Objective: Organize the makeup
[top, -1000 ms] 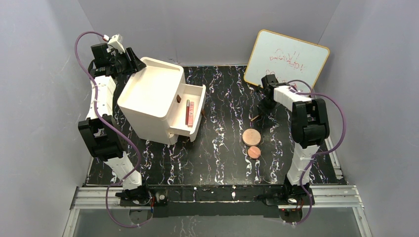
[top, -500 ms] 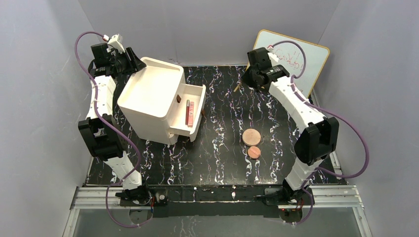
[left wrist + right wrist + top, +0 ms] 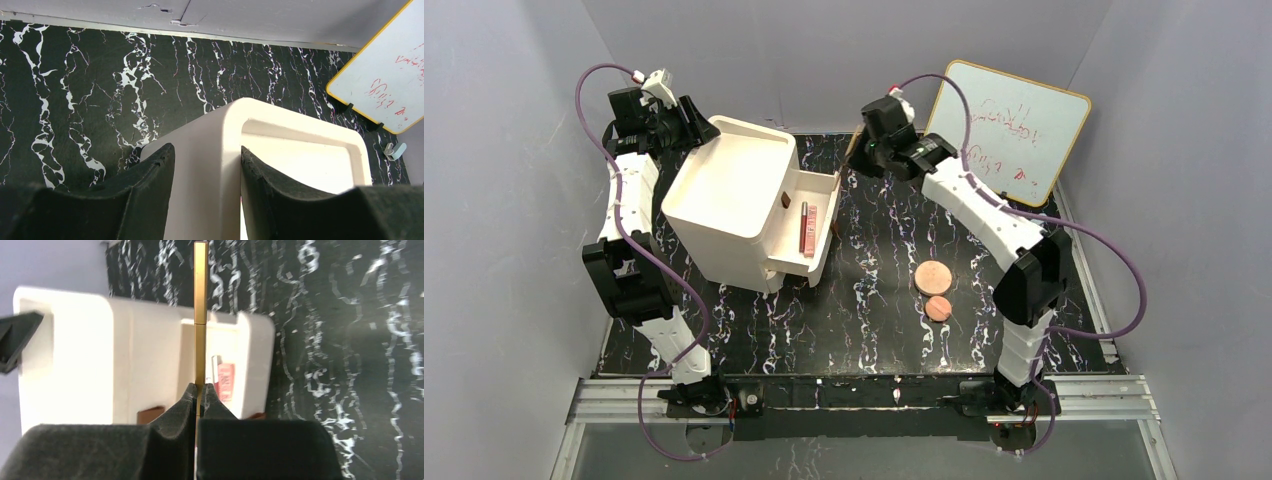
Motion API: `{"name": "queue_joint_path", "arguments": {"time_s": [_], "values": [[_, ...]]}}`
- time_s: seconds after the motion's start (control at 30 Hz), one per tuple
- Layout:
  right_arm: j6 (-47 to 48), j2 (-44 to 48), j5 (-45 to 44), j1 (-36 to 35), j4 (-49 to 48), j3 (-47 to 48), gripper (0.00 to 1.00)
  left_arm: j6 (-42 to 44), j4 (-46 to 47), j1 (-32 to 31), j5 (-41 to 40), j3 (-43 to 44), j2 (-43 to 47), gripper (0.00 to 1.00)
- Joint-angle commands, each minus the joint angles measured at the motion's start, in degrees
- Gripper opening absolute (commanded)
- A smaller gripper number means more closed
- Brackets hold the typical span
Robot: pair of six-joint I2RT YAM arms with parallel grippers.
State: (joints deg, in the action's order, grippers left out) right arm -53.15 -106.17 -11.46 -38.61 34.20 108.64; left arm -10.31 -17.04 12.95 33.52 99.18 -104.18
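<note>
The left fingers (image 3: 165, 160) stand apart at the white drawer unit (image 3: 724, 195), one finger on each side of the raised wall at its far left top edge. The unit stands on the left half of the bench (image 3: 874, 330), turned at an angle to the bench edges. Its upper drawer (image 3: 832, 195) is pulled out to the right, and one slim pink stick (image 3: 804, 228) and one dark red-brown one lie lengthwise inside it. A brown knob (image 3: 784, 200) shows on the drawer front. The right fingers (image 3: 187, 405) are closed tightly on the lower end of a slim golden-brown stick (image 3: 200, 290), which projects straight out beyond the fingertips. The right arm reaches across the far side of the bench and holds this stick in the air, near the far end of the open drawer. The larger copper-pink disc (image 3: 932, 276) lies flat on the bench right of centre. The smaller copper-pink disc (image 3: 938, 308) lies just beside it on the near side; whether the two touch cannot be told. A whiteboard (image 3: 1009, 125) with red writing leans against the far right wall.
</note>
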Motion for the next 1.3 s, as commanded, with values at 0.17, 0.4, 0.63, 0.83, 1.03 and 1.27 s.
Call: {"name": "queue_joint_path", "arguments": {"time_s": [0.17,0.4,0.63,0.83,1.03,1.27], "values": [[-0.6,-3.5,0.8,-8.8,-2.5,8.0,0.01,0.6,-4.7,-1.1,0.9,-0.5,-1.4,0.46],[-2.1,-1.3,-1.4,-11.7,-3.2,4.1,0.01,0.6,-4.7,-1.1,0.8,-0.4,-1.3,0.46],[-5.0,-0.4,0.1,-13.2,-5.7,-4.1,0.01,0.6,-4.7,-1.1,0.9,-0.4,-1.1,0.46],[-6.6,-2.1,1.5,-13.5,-7.8,-8.5,0.01,0.6,-4.7,-1.1,1.0,-0.4,-1.0,0.46],[-6.4,-4.8,1.8,-13.5,-8.0,-7.4,0.01,0.6,-4.7,-1.1,1.2,-0.4,-1.0,0.46],[-6.0,-10.3,3.9,-13.5,-6.9,-2.6,0.01,0.7,-4.7,-1.1,1.0,-0.5,-0.8,0.46]]}}
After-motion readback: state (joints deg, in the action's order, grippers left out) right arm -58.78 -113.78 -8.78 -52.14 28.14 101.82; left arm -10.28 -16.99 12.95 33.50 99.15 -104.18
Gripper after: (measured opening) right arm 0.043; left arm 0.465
